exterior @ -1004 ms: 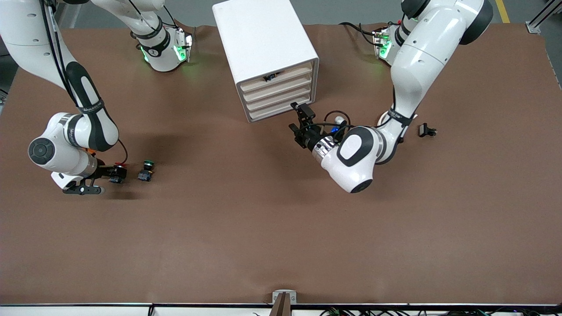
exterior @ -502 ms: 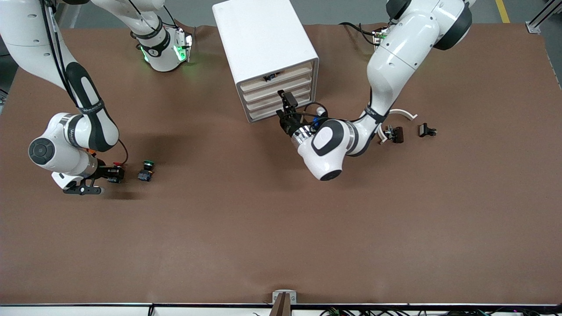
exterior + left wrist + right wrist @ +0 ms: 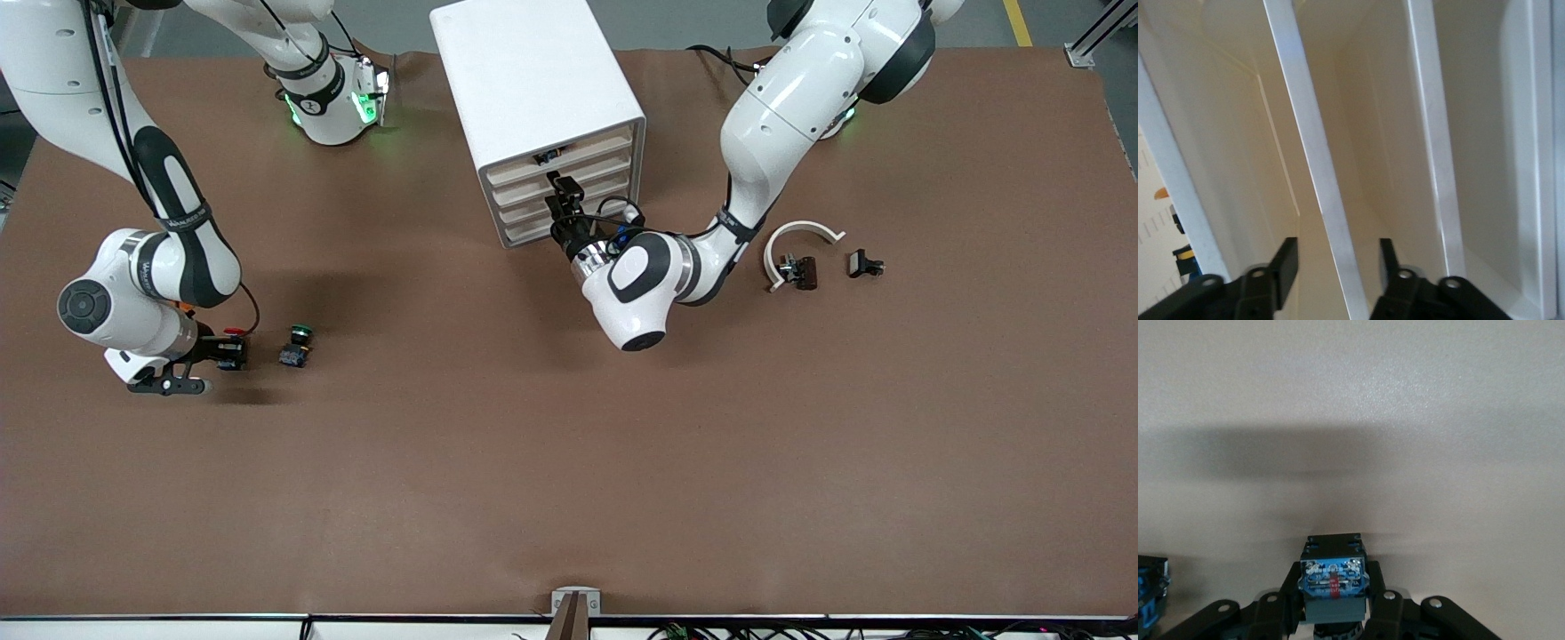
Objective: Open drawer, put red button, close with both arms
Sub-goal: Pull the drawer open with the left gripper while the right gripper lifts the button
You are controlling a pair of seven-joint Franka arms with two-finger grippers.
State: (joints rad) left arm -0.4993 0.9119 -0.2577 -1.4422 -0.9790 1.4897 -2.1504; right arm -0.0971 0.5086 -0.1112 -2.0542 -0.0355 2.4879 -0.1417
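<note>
Left pincer (image 3: 562, 197) has swung in over the last second from the open tabletop (image 3: 569, 462) to the cabinet (image 3: 533, 80) face, and its fingers (image 3: 1286, 263) stand apart, straddling a white slat edge of the drawer (image 3: 556, 191) front, not yet closed on it. By my reading the approach is finished and the next move is to grip and pull, since the drawer looks fully shut. Right pincer (image 3: 209, 356) has barely moved; it sits low at the right arm's end of the tabletop, clamped on the red button (image 3: 1333, 579), whose blue-black body shows between its fingers. Just beside it lies the green-capped switch (image 3: 296, 345), untouched. Near the left arm lie a white curved piece (image 3: 796, 238) and two small dark parts.
</note>
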